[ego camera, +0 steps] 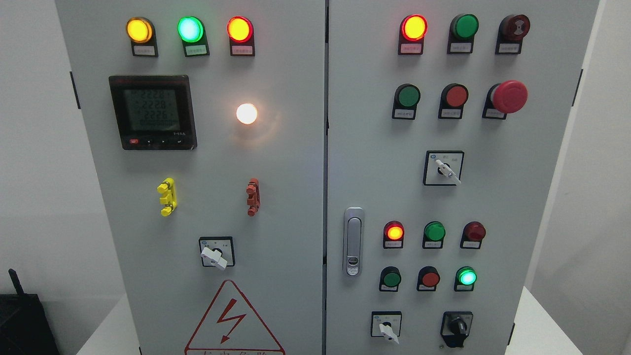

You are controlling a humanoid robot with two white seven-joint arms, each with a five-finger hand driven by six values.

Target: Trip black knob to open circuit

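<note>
The black knob (pixel 457 327) sits at the bottom right of the grey electrical cabinet's right door (pixel 493 207), on a black square base. Its handle stands roughly upright, pointing down toward the frame's lower edge. To its left is a white rotary switch (pixel 387 329) turned toward the lower right. No robot hand or arm shows anywhere in the head view.
The right door carries lit red (pixel 413 27) and green (pixel 466 277) lamps, push buttons, a red mushroom stop button (pixel 509 96), another white selector (pixel 445 169) and a silver door latch (pixel 353 241). The left door holds a meter (pixel 153 112), lamps and a white switch (pixel 215 255). A dark object (pixel 22 320) sits low left.
</note>
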